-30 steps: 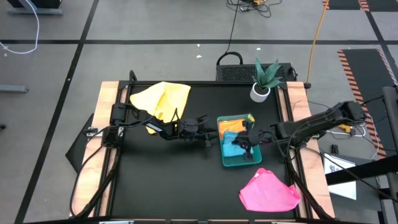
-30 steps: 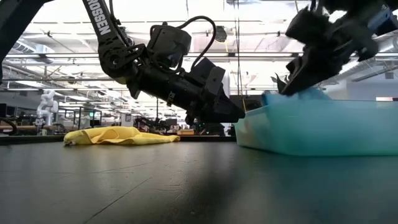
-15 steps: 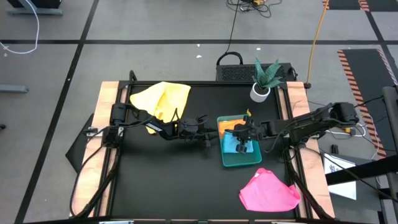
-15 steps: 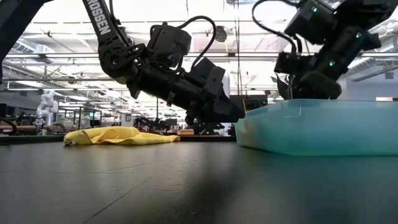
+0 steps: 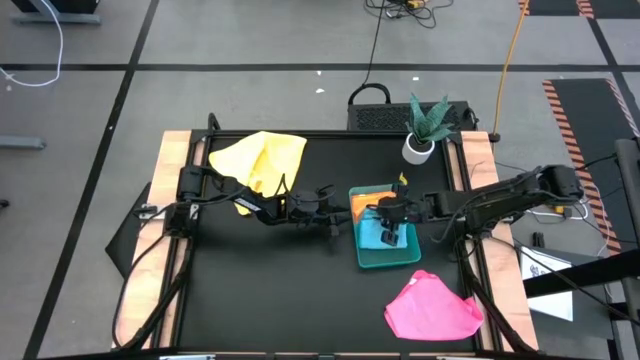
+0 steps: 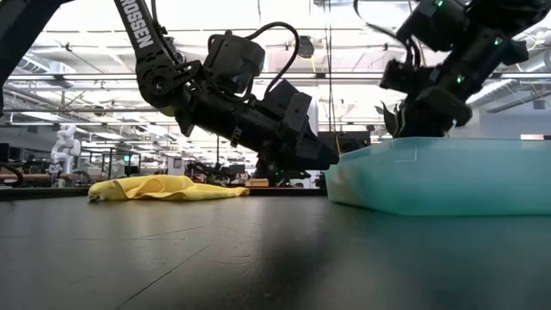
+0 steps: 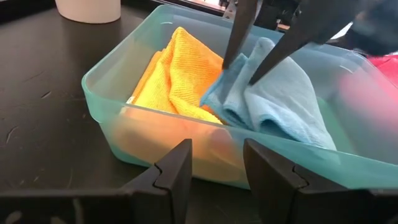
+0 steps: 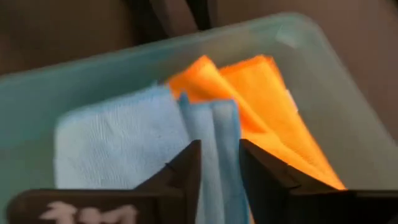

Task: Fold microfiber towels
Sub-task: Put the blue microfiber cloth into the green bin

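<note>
A green tray (image 5: 388, 264) at mid-table holds a folded orange towel (image 7: 180, 74) at its far end and a folded light blue towel (image 7: 280, 99) beside it. My right gripper (image 7: 241, 68) reaches down into the tray, open, over the blue towel's end next to the orange one. My left gripper (image 7: 216, 165) stands open and level at the tray's left wall (image 7: 155, 140), with nothing between its fingers. A yellow towel (image 5: 262, 158) lies crumpled at the far left of the table. A pink towel (image 5: 432, 308) lies at the near right. My right gripper points down from above, and its fingertips (image 7: 227, 61) stand on either side of a raised fold (image 7: 239, 78) of the blue towel. I cannot tell whether they touch it. The towel lies folded on the tray's floor. My left gripper is close to the tray's left wall; whether it touches I cannot tell.
A potted plant (image 5: 425, 130) in a white pot stands at the table's far right, by a black box. Wooden rails run along the table's left and right edges. Bare black tabletop lies at the near left.
My right gripper has come down into the tray with the blue towel, shifting a little toward the table's left. The towel first showed bunched above the tray's rim. It now lies inside the tray, below the rim.
</note>
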Controlling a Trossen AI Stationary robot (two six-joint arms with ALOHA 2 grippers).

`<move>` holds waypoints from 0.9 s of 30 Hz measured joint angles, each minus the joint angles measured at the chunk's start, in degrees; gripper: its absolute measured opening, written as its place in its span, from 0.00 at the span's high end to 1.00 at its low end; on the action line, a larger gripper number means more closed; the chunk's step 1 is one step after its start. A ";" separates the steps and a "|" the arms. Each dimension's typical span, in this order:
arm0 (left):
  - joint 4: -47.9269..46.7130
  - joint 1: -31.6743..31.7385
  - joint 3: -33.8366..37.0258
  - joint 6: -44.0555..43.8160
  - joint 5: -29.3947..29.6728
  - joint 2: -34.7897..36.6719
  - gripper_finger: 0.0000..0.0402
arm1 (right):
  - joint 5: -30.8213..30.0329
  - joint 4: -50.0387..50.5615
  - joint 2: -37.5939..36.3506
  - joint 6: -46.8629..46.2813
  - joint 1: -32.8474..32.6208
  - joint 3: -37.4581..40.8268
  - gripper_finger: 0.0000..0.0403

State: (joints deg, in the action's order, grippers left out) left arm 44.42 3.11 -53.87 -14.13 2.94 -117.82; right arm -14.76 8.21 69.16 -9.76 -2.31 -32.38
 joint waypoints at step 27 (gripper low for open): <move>0.40 0.00 -0.02 0.09 0.15 0.00 0.64 | 15.74 -11.00 11.64 -7.72 7.13 0.02 0.99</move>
State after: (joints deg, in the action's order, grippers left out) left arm 44.81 3.11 -53.89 -14.04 3.09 -117.82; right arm 0.98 -2.79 80.80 -17.48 4.82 -32.36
